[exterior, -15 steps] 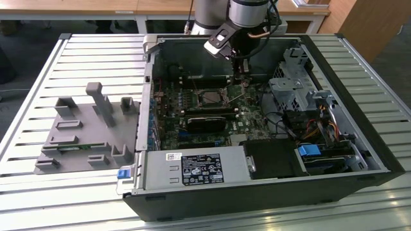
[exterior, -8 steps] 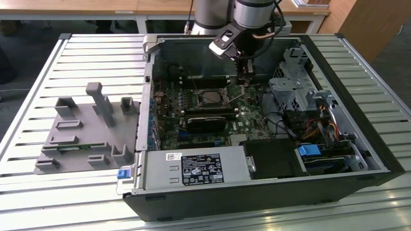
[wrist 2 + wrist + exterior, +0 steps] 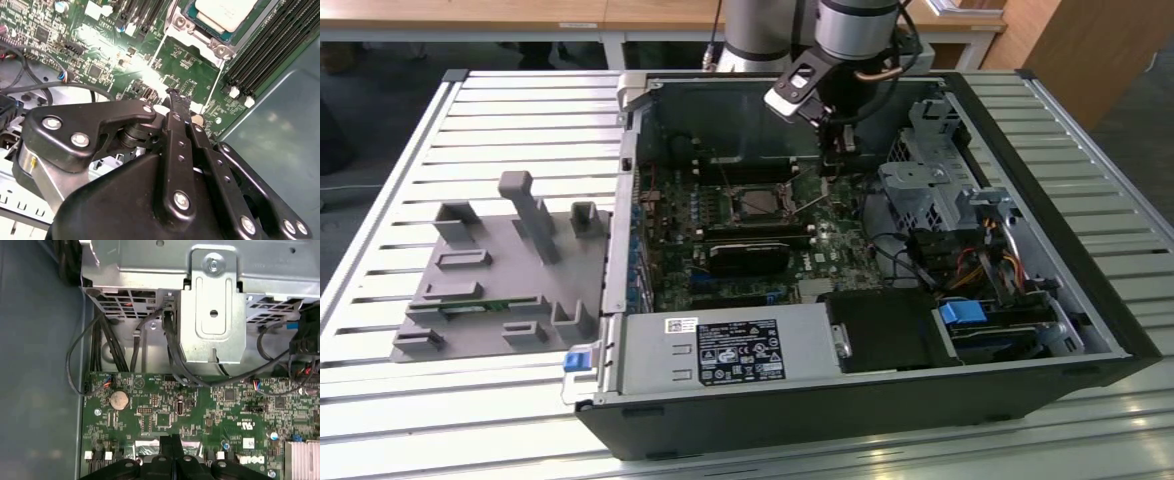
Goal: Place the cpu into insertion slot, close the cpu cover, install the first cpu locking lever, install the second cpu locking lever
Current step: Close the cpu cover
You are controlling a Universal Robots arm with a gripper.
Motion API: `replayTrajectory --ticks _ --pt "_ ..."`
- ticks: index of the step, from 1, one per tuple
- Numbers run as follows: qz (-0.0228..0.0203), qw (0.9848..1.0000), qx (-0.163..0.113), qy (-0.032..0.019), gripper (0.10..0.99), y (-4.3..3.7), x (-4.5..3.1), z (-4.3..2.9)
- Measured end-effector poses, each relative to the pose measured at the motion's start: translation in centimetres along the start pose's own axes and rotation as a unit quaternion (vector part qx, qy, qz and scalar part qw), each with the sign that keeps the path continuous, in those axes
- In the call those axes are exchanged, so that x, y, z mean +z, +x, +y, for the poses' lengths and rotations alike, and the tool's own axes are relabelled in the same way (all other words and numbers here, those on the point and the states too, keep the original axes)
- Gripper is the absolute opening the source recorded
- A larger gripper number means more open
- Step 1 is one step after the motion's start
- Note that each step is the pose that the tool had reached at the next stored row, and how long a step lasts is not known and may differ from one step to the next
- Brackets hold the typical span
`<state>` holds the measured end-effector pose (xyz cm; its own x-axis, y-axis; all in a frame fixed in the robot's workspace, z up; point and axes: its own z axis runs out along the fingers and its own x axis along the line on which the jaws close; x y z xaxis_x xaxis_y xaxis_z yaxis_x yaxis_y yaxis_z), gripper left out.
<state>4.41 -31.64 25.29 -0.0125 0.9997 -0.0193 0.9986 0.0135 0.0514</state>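
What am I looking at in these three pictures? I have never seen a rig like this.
A grey robot arm reaches down into an open black computer case lying on a slatted metal table. The exterior view shows the whole scene from off the arm. Both wrist views come from cameras riding on the arm and look past its black gripper at the green circuit board. The gripper's fingers are shut together, with nothing visible between them, low over the board near the square silver-rimmed socket. In the second wrist view a pale metal-faced square chip sits in that socket. A grey plastic holder tray lies at the exterior view's left, on the table.
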Motion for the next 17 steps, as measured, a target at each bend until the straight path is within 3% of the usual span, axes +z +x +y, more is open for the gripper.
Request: replayTrajectory --ticks 17 --pt "0.0001 1.0000 -0.001 0.0033 0.106 0.15 0.27 1.76"
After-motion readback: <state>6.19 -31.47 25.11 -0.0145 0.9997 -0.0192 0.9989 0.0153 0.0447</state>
